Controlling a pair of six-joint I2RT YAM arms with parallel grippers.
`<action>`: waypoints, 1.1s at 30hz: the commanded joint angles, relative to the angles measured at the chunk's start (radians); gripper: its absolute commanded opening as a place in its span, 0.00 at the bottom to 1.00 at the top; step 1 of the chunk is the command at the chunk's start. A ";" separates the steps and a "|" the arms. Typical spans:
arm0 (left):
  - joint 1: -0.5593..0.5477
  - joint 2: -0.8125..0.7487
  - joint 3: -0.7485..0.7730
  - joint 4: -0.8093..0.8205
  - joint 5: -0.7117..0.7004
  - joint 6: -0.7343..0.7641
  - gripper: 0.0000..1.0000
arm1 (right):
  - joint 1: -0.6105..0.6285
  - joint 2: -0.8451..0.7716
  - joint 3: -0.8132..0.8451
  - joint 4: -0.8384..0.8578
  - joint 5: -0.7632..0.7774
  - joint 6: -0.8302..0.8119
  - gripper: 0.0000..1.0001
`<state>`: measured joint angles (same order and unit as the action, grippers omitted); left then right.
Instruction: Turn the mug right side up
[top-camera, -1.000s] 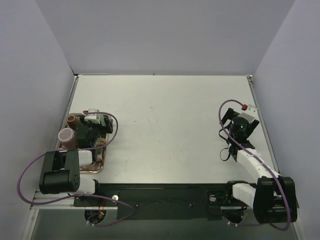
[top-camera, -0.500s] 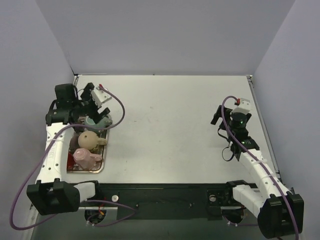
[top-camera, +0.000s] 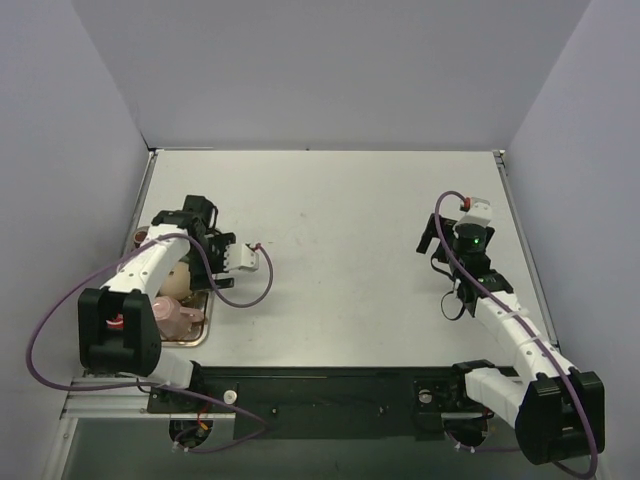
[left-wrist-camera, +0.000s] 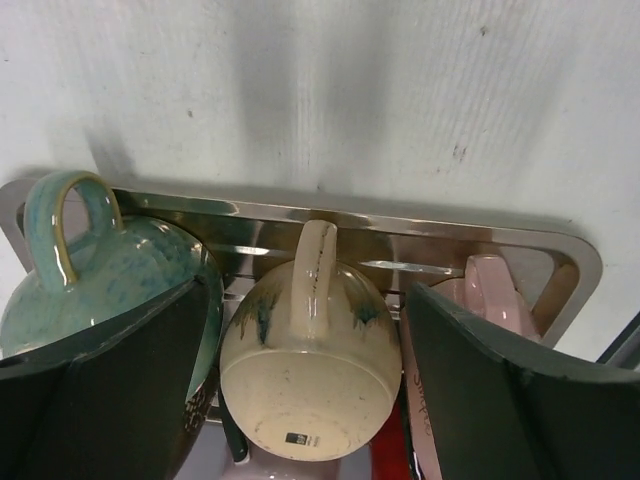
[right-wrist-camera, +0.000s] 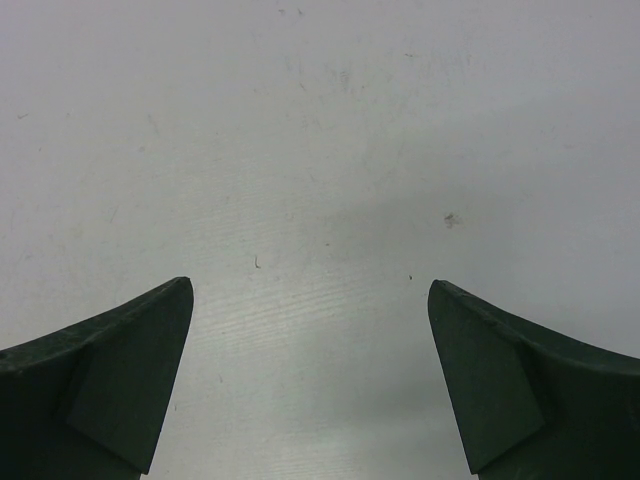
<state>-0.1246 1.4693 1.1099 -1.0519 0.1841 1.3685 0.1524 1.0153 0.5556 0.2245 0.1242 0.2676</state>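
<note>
Step in hand, as I'm reading it: lining up for the grasp, no contact yet. L end effector (left-wrist-camera: 308, 290) is hanging over the tray (left-wrist-camera: 420, 235) w/ fingers spread wide, straddling the cream mug (left-wrist-camera: 310, 400) but not touching it, and holding nothing. Mug is sitting mid-tray w/ its base and a small sticker (left-wrist-camera: 297, 438) facing up at the wrist view and its handle pointing toward the tray's far rim. So it's looking bottom-up or at least tipped, prob. the one to flip. Teal mug (left-wrist-camera: 100, 280) is crowding it on one side and pink mug (left-wrist-camera: 480, 300) on the other, both just beside it; can't tell if they're touching. R end effector (right-wrist-camera: 308, 285) is also gaping wide, empty, hovering over bare tabletop (right-wrist-camera: 320, 120) well apart from the tray.

Next move, my guess: fingers are needing to go down either side of the cream body into the tight gaps, close, lift clear, turn approx. half a rotation, then set it on its base. Risk: a finger nudging a neighbour going in.
</note>
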 joint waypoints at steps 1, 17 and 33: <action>-0.014 0.054 -0.024 0.081 -0.080 0.078 0.88 | 0.012 0.022 0.013 0.022 0.003 -0.008 0.97; -0.009 0.169 -0.065 0.095 -0.166 0.142 0.35 | 0.024 0.059 0.029 0.016 0.020 -0.016 0.97; -0.009 -0.033 0.284 0.026 0.205 -0.218 0.00 | 0.110 -0.039 0.164 -0.183 0.011 -0.013 0.97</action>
<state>-0.1326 1.5436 1.1957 -1.0241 0.2043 1.3506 0.2062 1.0531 0.6155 0.1322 0.1265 0.2592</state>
